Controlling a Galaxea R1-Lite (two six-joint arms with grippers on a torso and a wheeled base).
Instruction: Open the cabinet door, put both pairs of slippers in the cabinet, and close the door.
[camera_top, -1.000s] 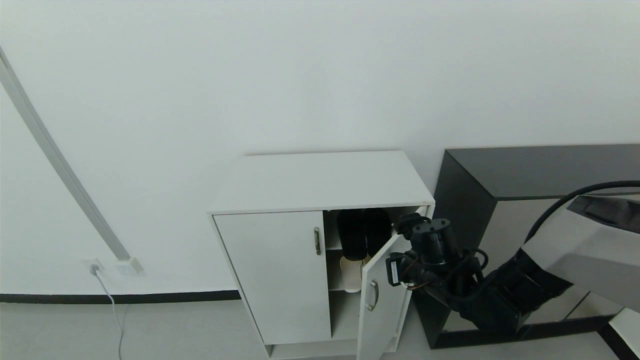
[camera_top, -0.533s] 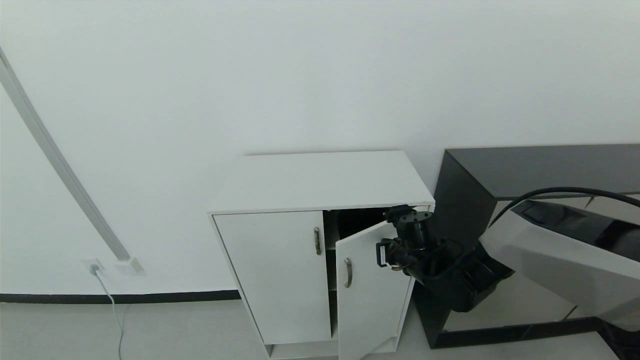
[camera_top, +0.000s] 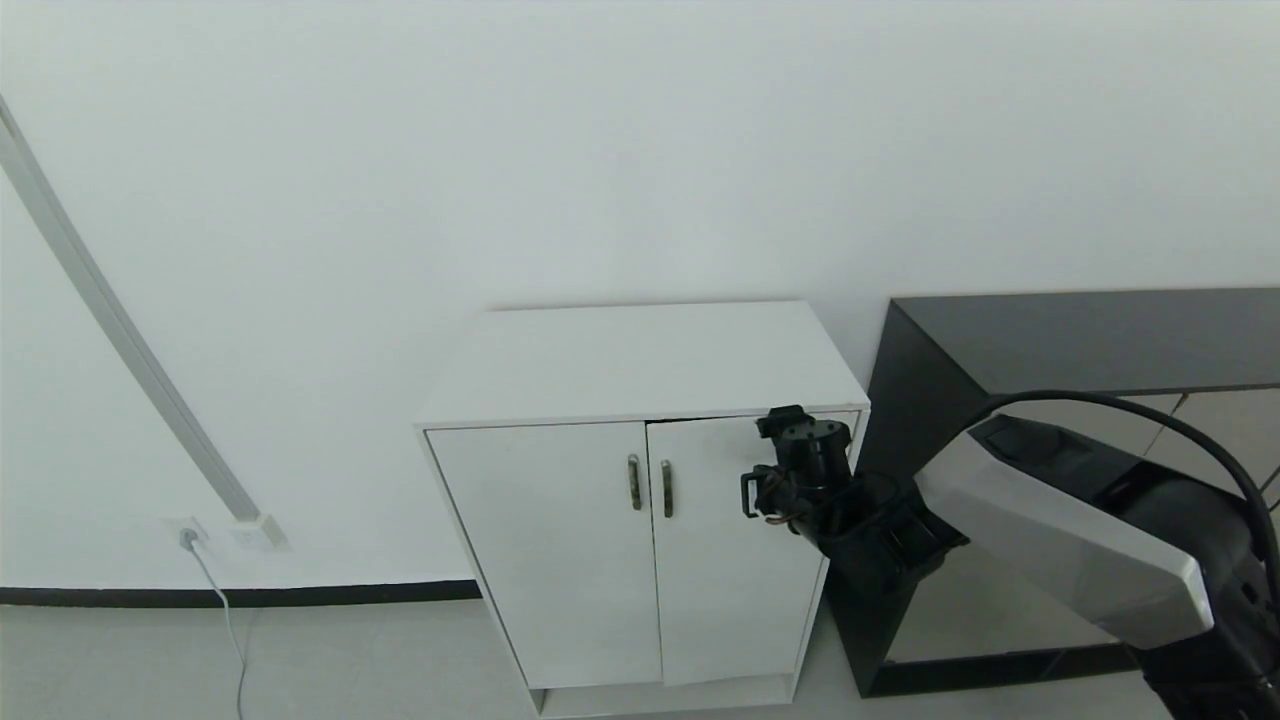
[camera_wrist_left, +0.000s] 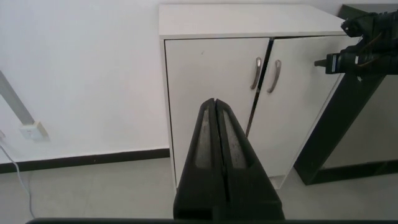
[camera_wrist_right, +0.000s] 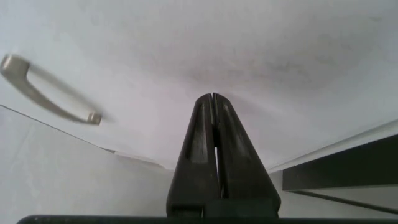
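Two cabinet doors (camera_top: 620, 600), one slightly ajar, interior concealed; right claw (camera_wrist_right: 213, 99) against one.

White two-door cabinet (camera_top: 640, 360) stands on the floor against the wall, left door flush shut, right door slightly ajar. Two slim metal handles (camera_top: 650, 485) sit side by side at the centre seam. Right end effector (camera_top: 785, 425) is up against the right door (camera_top: 720, 600), at its upper outer corner. Glossy black low unit (camera_top: 1080, 340) is just beside the cabinet. White wall socket (camera_top: 185, 535) with grey cable (camera_top: 232, 630) is well off to the left.
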